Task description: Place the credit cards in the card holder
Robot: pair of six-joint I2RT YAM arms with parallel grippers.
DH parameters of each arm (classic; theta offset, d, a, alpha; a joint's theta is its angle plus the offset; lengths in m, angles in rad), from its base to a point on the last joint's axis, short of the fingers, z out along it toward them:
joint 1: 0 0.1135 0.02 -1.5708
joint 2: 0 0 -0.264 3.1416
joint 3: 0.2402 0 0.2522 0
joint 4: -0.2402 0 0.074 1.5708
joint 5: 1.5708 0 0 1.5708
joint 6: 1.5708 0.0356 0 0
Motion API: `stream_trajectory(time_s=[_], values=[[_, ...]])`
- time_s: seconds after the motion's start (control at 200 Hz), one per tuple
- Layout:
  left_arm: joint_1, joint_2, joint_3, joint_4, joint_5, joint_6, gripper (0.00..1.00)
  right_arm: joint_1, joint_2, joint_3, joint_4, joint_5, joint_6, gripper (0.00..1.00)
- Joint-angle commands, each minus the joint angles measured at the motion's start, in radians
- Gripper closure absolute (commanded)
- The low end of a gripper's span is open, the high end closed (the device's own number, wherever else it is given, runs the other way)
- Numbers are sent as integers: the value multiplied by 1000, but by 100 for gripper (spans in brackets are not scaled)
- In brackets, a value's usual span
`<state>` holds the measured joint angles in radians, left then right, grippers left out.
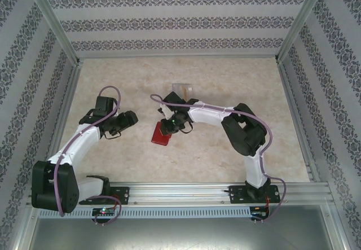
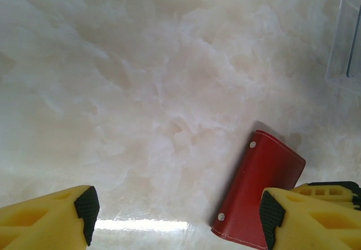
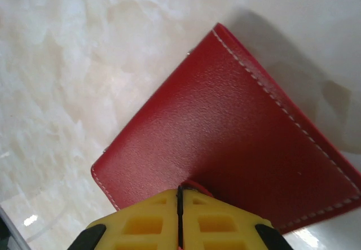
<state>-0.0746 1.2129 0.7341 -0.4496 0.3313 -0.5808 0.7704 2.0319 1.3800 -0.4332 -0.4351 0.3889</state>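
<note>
1. Wallet (image 1: 161, 132): red and folded shut, lying flat on the counter (image 1: 225, 80) directly under the tip of the right claw (image 1: 169, 127).
2. Right claw, wrist view (image 3: 179, 205): the yellow fingers are pressed together with only a hairline seam between them. The tips meet the wallet (image 3: 225, 137) at the edge nearest the claw. A small red bulge sits right at the tips, and I cannot tell whether it is pinched or only touched.
3. From this claw the wallet spreads forward and to the right. White stitching (image 3: 271, 95) runs along its far-right edge and around its left corner.
4. Left claw (image 1: 127, 120): it is off to the left of the wallet and apart from it.
5. Left claw, wrist view (image 2: 177, 216): the fingers stand wide apart with bare counter and the wallet's near corner showing between them.
6. The wallet (image 2: 259, 193) lies just ahead of this claw's right finger (image 2: 293, 219). It is tilted, and its near corner sits beside the black pad.
7. Two small metal studs (image 2: 252, 145) show along the wallet's left edge.
8. Clear case (image 2: 347, 41) (image 1: 181, 89): it sits well ahead of the left claw, to its right and beyond the wallet. In the overhead view it lies just past the right claw.
</note>
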Motion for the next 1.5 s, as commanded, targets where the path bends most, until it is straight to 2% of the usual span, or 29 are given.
stream_trajectory(time_s=[0.0, 0.41, 0.615, 0.779, 1.244, 1.494], values=[[17, -21, -6, -20, -3, 17, 23, 0, 50, 3, -17, 23, -2, 92], [18, -16, -6, -18, 11, 21, 22, -52, 21, -11, 38, -124, 56, 92], [19, -21, -9, -22, 9, 24, 22, -58, 15, -47, 152, -250, 139, 92], [19, -14, -11, -17, 12, 24, 23, -59, -13, -47, 162, -236, 145, 92], [19, -6, -19, -12, 22, 24, 22, -80, 54, -158, 282, -224, 180, 93], [19, -4, -16, -14, 24, 24, 22, -85, 95, -175, 226, -164, 166, 94]])
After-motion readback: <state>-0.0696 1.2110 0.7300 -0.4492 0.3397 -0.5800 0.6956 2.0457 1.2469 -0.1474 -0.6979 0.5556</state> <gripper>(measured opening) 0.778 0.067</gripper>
